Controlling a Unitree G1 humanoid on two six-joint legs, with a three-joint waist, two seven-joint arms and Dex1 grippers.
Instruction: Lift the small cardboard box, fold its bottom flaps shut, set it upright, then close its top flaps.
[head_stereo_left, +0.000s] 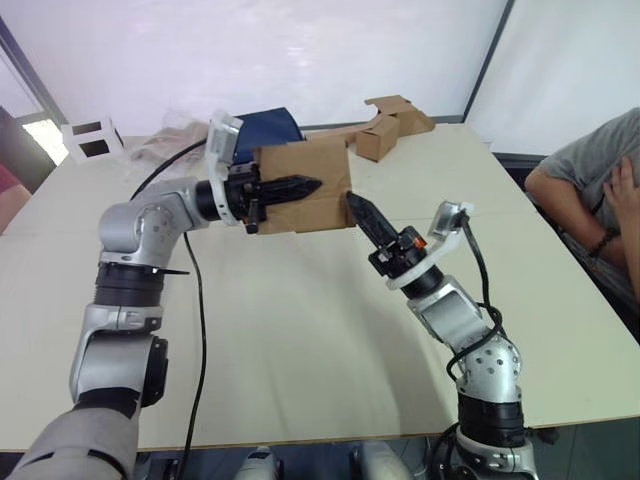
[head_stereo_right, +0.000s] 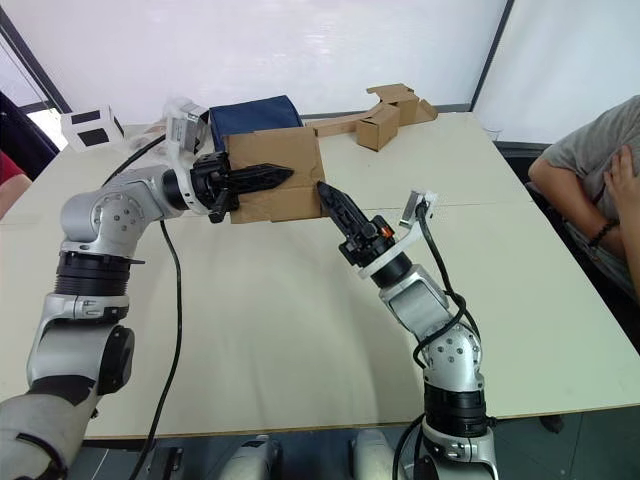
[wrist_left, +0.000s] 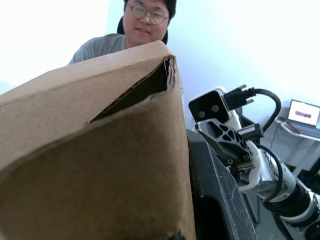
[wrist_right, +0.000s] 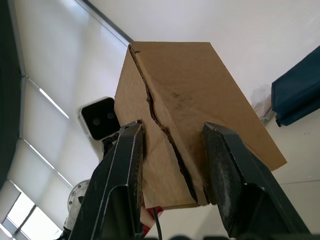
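While aloft, small cardboard box (left gripper clamped)

I'm looking down on a broad, pale tabletop that runs back to a bright white wall crossed by a dark upright frame bar. A window glows at the far left corner. The right wrist view shows a light ceiling with long window blinds. Beyond the table, in the left wrist view, an open laptop sits on a side desk.
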